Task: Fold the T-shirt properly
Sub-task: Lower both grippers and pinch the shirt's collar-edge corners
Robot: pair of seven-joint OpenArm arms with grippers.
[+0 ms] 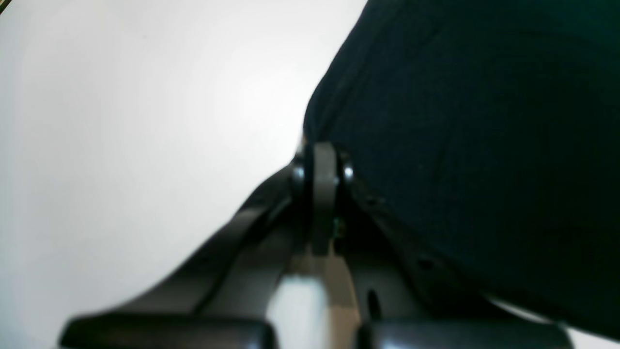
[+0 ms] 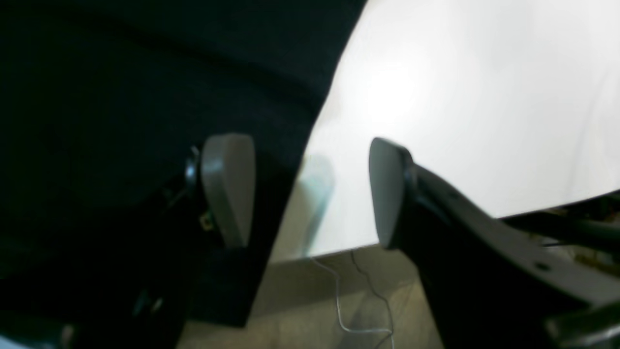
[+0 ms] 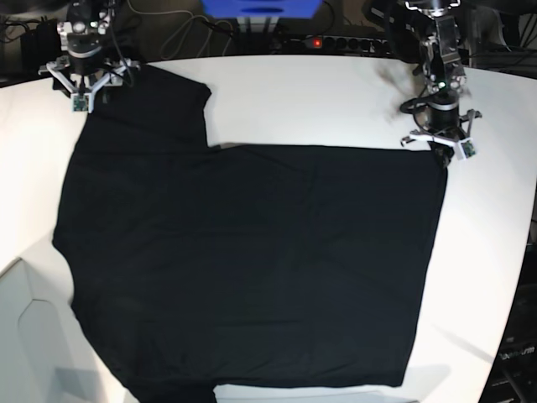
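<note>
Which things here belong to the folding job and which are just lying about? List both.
Job:
- T-shirt, black, spread on the white table
- left tool, shut at the shirt's edge
- right tool, open over a sleeve

Lying about:
- blue box behind the table
- power strip with a red light

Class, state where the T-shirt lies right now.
In the base view the T-shirt lies spread across the white table, between the two grippers at its far corners.

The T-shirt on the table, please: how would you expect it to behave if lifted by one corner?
The T-shirt lies flat with soft creases, so it is probably floppy and would drape and fold on itself. Its broad spread across the white table suggests the rest would likely drag behind rather than rise together.
</note>
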